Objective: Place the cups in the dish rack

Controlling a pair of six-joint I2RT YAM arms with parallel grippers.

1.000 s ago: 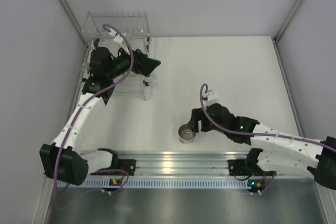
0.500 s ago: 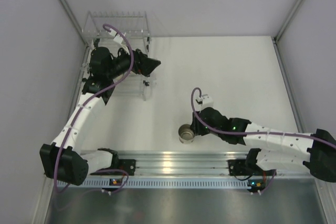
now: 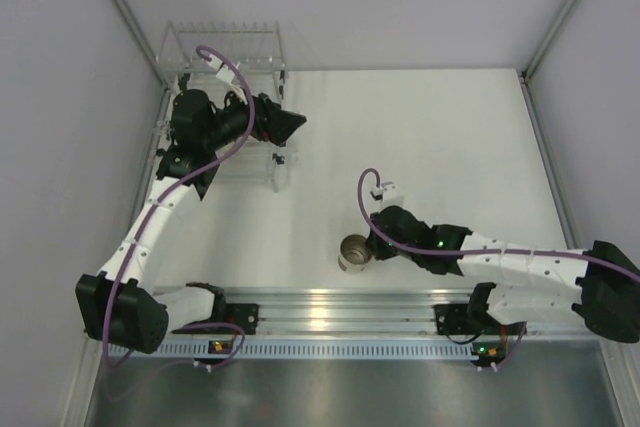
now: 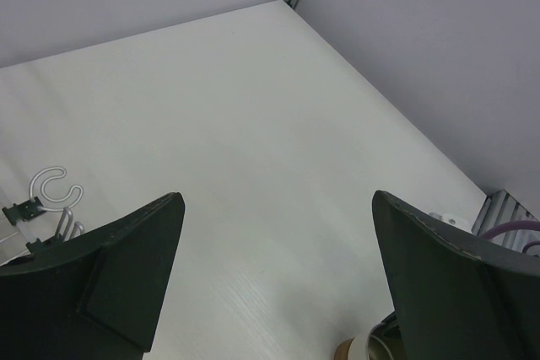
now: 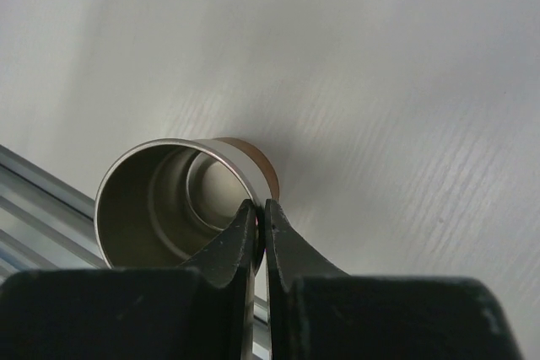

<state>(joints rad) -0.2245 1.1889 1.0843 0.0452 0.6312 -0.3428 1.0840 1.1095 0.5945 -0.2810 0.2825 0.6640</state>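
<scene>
At the near edge of the table [image 3: 450, 127], just beside the metal rail [image 3: 330, 302], sits one cream cup [image 3: 353, 253] with a shiny inside. The right gripper [image 5: 258, 212] pinches the cup's wall. One finger is inside the rim and one is outside, squeezed tight on it. So the step in hand looks like picking this cup up.

The dish rack [image 3: 222, 47] is well apart, in the far left corner. The left gripper [image 4: 277, 200] hangs by the rack with its fingers wide apart and nothing in them.

Next, I think the right arm must lift the cup without letting it slip. Then it must hand it to the left gripper, to be set among the thin tines.
</scene>
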